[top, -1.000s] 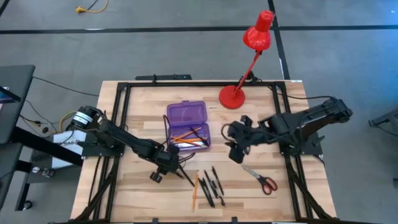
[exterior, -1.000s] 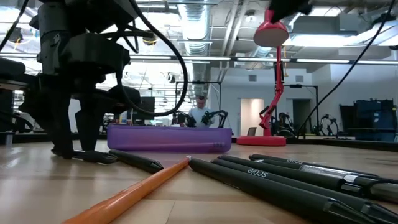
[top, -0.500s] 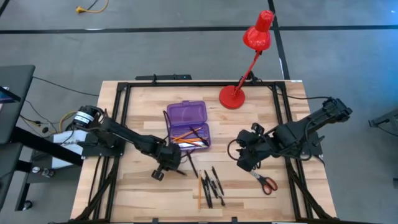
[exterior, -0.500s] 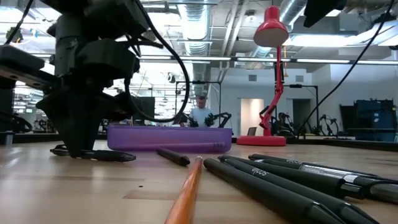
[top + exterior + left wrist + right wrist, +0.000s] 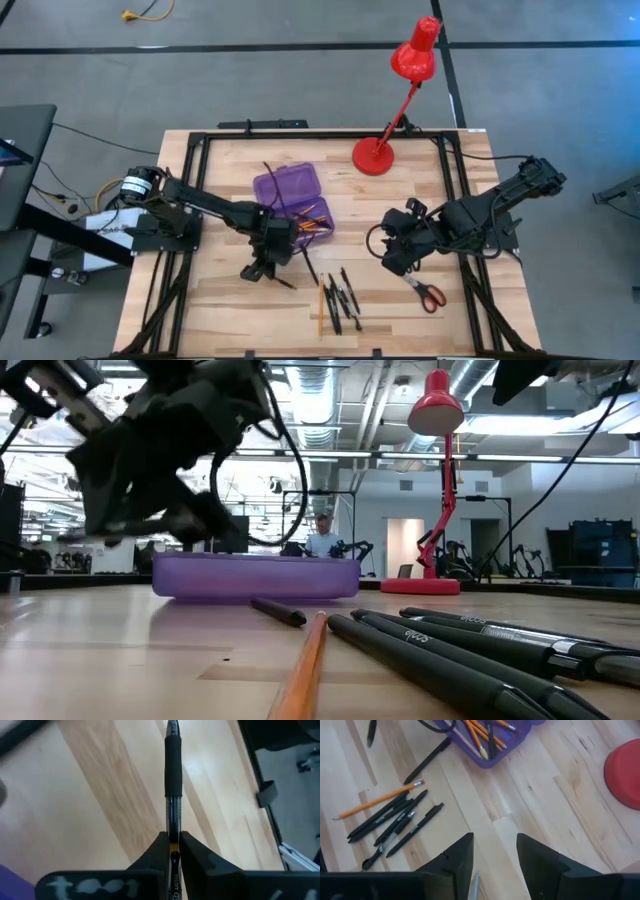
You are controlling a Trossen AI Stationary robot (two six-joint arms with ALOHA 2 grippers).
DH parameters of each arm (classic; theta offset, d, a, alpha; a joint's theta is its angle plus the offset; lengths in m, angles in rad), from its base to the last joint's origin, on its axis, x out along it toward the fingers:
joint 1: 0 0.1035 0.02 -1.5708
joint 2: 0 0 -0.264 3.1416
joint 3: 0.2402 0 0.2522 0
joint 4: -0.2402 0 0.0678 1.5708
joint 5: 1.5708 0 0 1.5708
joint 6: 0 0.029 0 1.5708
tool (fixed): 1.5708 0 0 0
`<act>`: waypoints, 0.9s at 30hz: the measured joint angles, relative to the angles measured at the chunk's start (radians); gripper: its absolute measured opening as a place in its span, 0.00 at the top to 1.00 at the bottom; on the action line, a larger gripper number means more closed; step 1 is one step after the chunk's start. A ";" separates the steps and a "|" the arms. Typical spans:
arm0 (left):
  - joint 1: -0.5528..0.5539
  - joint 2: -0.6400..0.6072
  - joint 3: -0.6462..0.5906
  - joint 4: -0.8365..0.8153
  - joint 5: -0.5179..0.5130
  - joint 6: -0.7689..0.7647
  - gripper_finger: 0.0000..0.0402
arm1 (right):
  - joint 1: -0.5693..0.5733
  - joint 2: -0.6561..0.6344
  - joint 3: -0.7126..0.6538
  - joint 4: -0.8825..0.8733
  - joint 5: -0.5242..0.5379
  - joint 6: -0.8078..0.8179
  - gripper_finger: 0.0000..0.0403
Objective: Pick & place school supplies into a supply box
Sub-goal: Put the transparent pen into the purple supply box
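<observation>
My left gripper [image 5: 262,268] hangs just off the near side of the supply box [image 5: 292,200], shut on a black pen [image 5: 173,775]. The translucent purple box lies open on the table with orange pencils [image 5: 312,222] in it. More black pens [image 5: 340,295] and an orange pencil [image 5: 320,305] lie on the wood toward the near edge, and one pen [image 5: 308,265] lies apart. My right gripper [image 5: 395,262] hangs open above the table. Just on its near right lie the red-handled scissors [image 5: 430,293]. My left gripper pinches the pen's clear barrel [image 5: 173,836], just behind the black rubber grip, between its two fingers. The pen runs on past the fingertips in line with them. The fingers slant down, and the pen is lifted clear of the table.
A red desk lamp stands with its base [image 5: 374,156] at the far middle of the table, beyond the box. A black frame [image 5: 195,160] runs around the tabletop. Bare wood lies left of the box and between the two grippers.
My left gripper has taken hold of the black pen on the table, lifted it clear and swung toward the box while tipping. The box has slid a little toward the table's left and turned. My right gripper has moved toward the near edge, closer to the scissors.
</observation>
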 joint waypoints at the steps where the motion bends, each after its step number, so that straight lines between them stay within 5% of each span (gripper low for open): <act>1: 0.003 0.000 0.019 -0.016 -0.005 0.017 0.98 | 0.000 0.000 0.000 0.000 0.001 -0.003 0.65; 13: 0.069 -0.002 0.192 -0.163 -0.075 0.131 0.98 | 0.000 0.000 0.000 -0.016 0.006 -0.005 0.65; 27: 0.303 0.022 0.200 -0.135 -0.427 0.125 0.98 | 0.000 0.000 0.000 0.005 0.009 0.004 0.66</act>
